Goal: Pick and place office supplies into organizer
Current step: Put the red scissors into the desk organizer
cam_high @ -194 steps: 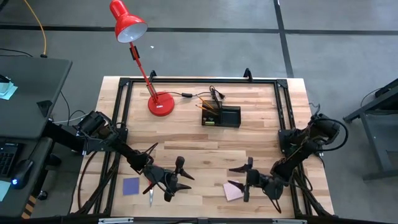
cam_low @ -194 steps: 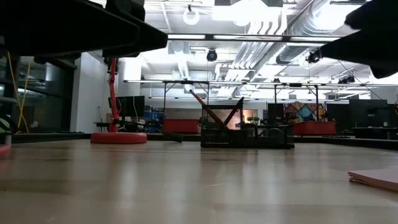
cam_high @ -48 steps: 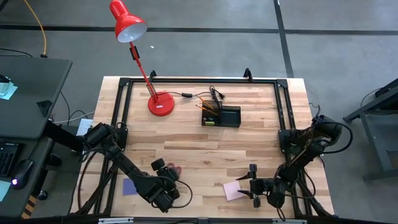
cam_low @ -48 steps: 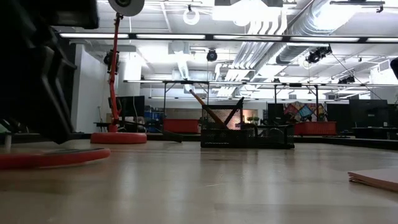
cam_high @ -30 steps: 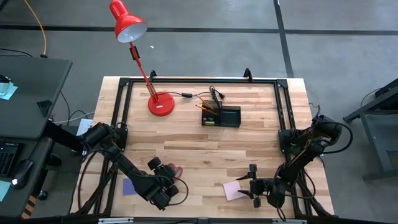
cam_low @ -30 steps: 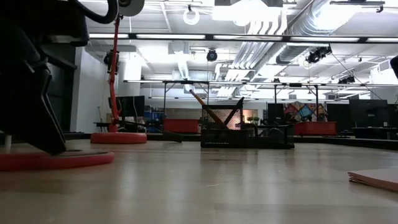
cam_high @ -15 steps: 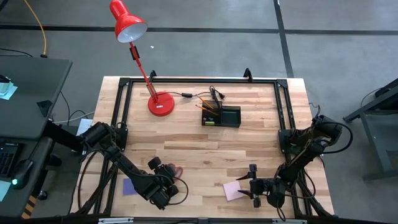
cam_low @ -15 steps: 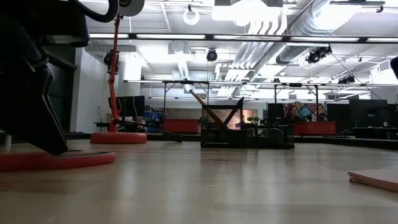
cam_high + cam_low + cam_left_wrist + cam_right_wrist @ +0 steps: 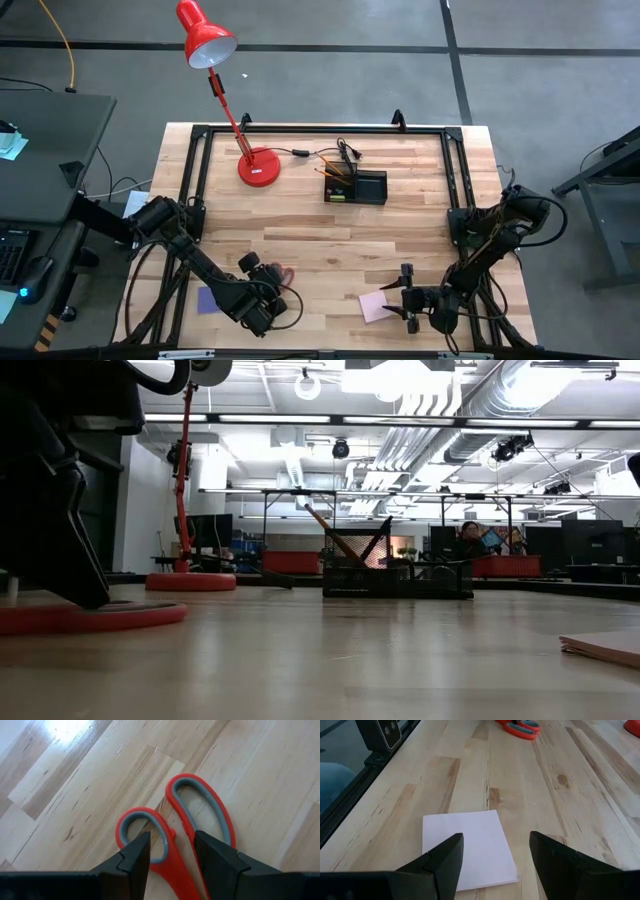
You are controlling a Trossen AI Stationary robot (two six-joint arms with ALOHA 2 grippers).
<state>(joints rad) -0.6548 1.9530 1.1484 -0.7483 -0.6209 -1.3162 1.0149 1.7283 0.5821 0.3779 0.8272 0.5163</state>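
Red-handled scissors (image 9: pixel 175 820) lie flat on the table near its front left. My left gripper (image 9: pixel 172 857) is open and slants down over them, one fingertip over each finger loop. A pink square pad (image 9: pixel 467 847) lies flat near the front right. My right gripper (image 9: pixel 495 865) stands open with one fingertip over the pad's right edge, clear of it. The black organizer (image 9: pixel 355 187) stands at the far middle with pencils sticking up in it. A blue-purple pad (image 9: pixel 209 299) lies flat at the front left. My left gripper has one fingertip (image 9: pixel 140 847) over the scissors' left loop (image 9: pixel 125 827) and the other over the right loop (image 9: pixel 220 827), coming slanting from above. Whether the fingers touch the loops I cannot tell. In the low view the handle (image 9: pixel 100 617) lies on the table.
A red desk lamp stands with its round base (image 9: pixel 258 166) at the far left, and a cord runs from it toward the organizer. A black frame rail (image 9: pixel 385 740) lines the table's edges. Bare wood lies between the pads and the organizer.
Somewhat over a second ago my left gripper shifted slightly at the scissors' handles, and the handle settled flat on the table. Since then nothing has visibly moved.
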